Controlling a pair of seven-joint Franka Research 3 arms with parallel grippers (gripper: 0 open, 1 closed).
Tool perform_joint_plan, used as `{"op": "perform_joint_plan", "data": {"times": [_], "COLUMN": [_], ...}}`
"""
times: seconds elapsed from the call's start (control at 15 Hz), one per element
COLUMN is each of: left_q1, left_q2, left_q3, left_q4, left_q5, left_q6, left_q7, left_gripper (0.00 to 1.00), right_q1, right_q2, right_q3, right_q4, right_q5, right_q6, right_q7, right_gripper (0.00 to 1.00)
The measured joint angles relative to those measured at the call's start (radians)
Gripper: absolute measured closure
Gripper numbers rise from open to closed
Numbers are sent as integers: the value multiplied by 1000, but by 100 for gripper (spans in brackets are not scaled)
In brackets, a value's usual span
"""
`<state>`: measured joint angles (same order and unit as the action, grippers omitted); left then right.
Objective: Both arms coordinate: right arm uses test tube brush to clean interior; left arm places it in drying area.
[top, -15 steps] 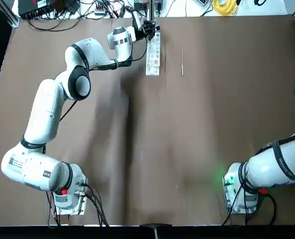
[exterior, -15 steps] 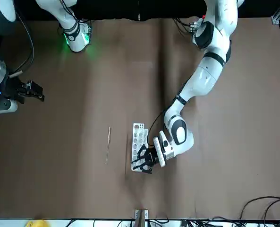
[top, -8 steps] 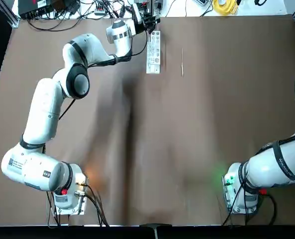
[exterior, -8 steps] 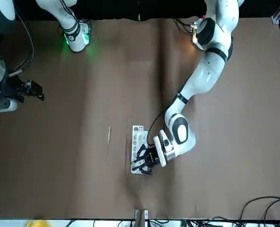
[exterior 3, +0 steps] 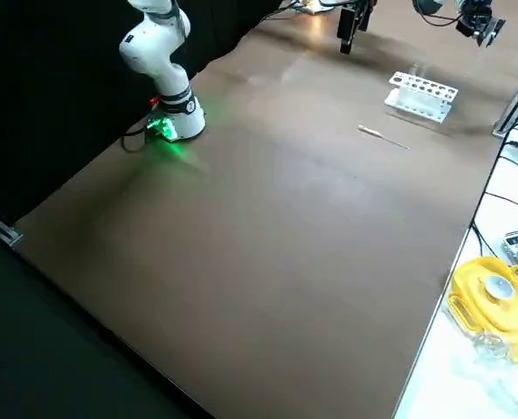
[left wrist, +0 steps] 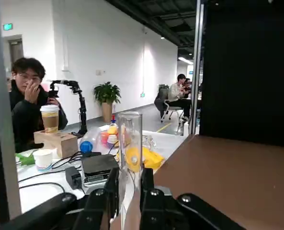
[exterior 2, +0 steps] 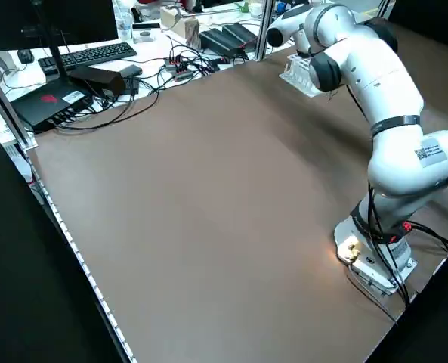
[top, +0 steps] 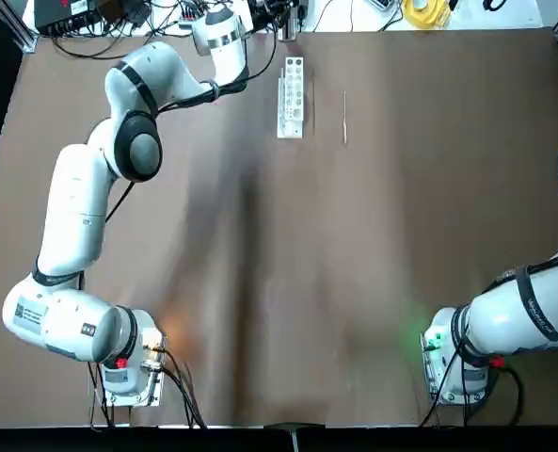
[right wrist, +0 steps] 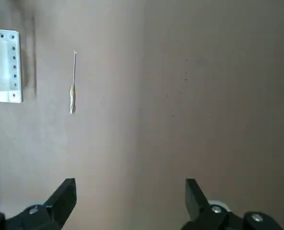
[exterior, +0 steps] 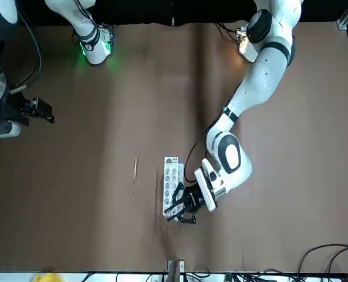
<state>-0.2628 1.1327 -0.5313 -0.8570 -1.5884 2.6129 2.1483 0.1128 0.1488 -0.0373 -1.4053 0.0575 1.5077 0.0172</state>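
The two white jointed arms, left (top: 76, 207) and right (top: 528, 315), share the work. The left gripper (left wrist: 130, 173), near the white perforated rectangular rack (exterior: 171, 182), holds a clear cylindrical glass tube (left wrist: 130, 129) between its fingers. The right gripper (right wrist: 131, 181), over the robot's right side of the table, has its fingers set wide, with nothing between them. The thin pale straight brush (right wrist: 73, 96) lies on the table beyond the right gripper's fingers, between that gripper and the rack.

For good execution, the left gripper should hold the tube steady and well clear of the rack, with light pressure (glass may crack or slip). The right gripper should line up with the brush, descend squarely and pinch its thin handle, then enter the tube along its axis; a tilted entry could scrape the rim.

Counts: two arms, two grippers, one rack, one tube, one brush.
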Motion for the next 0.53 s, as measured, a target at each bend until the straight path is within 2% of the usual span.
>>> {"op": "perform_joint_plan", "data": {"times": [0.33, 0.53], "left_q1": [-4, -5], "left_q2": [-15, -15], "left_q3": [1, 12], "left_q4": [-15, -24], "left_q5": [0, 0], "left_q6": [44, 63], "left_q7": [-212, -412], "left_gripper": [76, 76], "right_q1": [0, 0], "right_q2": [0, 0], "right_q3": [1, 3], "right_q4": [-2, -3], "right_q5": [0, 0], "right_q6": [-5, -5], "right_q7": [0, 0], "right_gripper": [0, 0]}}
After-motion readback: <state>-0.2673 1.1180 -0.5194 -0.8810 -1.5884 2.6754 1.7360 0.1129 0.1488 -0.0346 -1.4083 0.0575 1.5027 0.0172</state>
